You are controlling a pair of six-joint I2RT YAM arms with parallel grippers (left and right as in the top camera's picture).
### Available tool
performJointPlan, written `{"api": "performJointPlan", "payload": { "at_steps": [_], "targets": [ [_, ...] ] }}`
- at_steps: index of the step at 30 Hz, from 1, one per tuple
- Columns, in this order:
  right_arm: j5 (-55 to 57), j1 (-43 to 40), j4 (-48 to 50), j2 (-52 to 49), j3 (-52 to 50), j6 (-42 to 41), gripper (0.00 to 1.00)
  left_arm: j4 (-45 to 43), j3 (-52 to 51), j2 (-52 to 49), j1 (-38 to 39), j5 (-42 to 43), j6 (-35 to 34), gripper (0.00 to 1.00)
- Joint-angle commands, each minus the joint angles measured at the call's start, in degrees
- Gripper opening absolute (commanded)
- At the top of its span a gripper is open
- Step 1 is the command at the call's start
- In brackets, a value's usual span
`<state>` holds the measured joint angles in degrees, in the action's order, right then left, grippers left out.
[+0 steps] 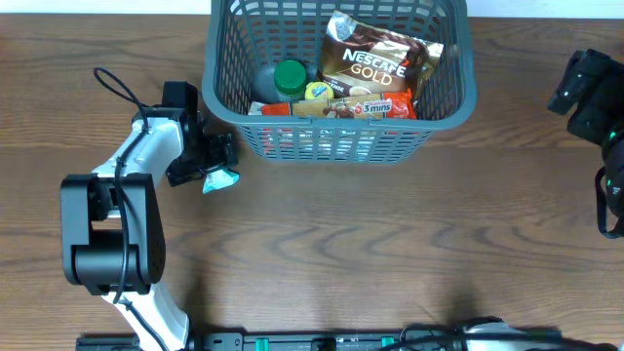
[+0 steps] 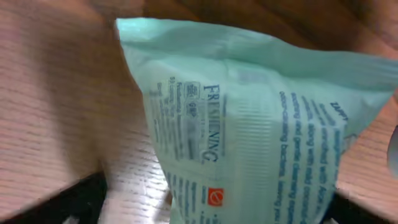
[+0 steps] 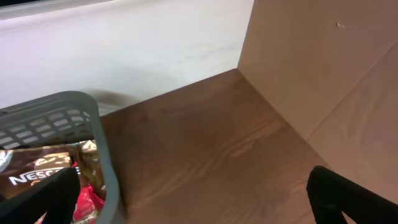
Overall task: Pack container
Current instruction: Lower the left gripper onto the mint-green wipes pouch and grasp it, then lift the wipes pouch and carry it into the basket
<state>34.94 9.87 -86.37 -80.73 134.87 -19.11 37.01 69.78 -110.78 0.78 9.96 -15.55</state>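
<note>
The left gripper [image 1: 216, 166] is closing on a mint-green packet [image 2: 249, 124] just beside the left front corner of the grey container [image 1: 331, 141], which stands at the table's [image 1: 390, 244] far edge. The right gripper [image 3: 193, 199] gapes wide, empty.

A brown wood-grain desk [image 1: 341, 253] fills the overhead frame. A grey slatted basket [image 1: 331, 144] stands directly on it at upper centre, its far end cut off by the top edge. At right in the right wrist view, the desk meets a tan panel [image 3: 323, 68].

a robot lab bench: wooden table [image 1: 341, 244], plain white wall [image 3: 124, 50], brown board panel [image 3: 323, 74].
</note>
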Motion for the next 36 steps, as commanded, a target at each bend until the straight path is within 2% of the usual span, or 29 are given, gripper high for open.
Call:
{"api": "performJointPlan", "payload": {
  "at_steps": [1, 3, 6, 7, 9, 21, 36],
  "targets": [
    [0.37, -0.46, -0.22, 0.04, -0.09, -0.79, 0.99, -0.04, -0.35, -1.75, -0.04, -0.35, 0.22, 0.52],
    [0.37, -0.46, -0.24, 0.04, -0.09, -0.79, 0.99, -0.04, -0.35, -1.75, -0.04, -0.35, 0.22, 0.39],
    [0.37, -0.46, -0.22, 0.04, -0.09, -0.79, 0.99, -0.02, -0.35, -1.75, -0.04, -0.35, 0.22, 0.39],
    [0.39, -0.46, -0.22, 0.04, -0.09, -0.79, 0.99, -0.02, -0.35, -1.75, -0.04, -0.35, 0.22, 0.35],
    [0.37, -0.46, -0.22, 0.04, -0.09, -0.79, 0.99, -0.02, -0.35, -1.75, -0.04, -0.35, 0.22, 0.06],
    [0.37, -0.46, -0.24, 0.04, -0.09, -0.79, 0.99, 1.55, 3.06, 1.88, -0.96, -0.35, 0.24, 0.06],
    [0.39, -0.46, -0.24, 0.04, -0.09, -0.79, 0.99, 1.03, 14.05, 30.88, -7.69, 0.22, 0.31, 0.06]
  ]
}}
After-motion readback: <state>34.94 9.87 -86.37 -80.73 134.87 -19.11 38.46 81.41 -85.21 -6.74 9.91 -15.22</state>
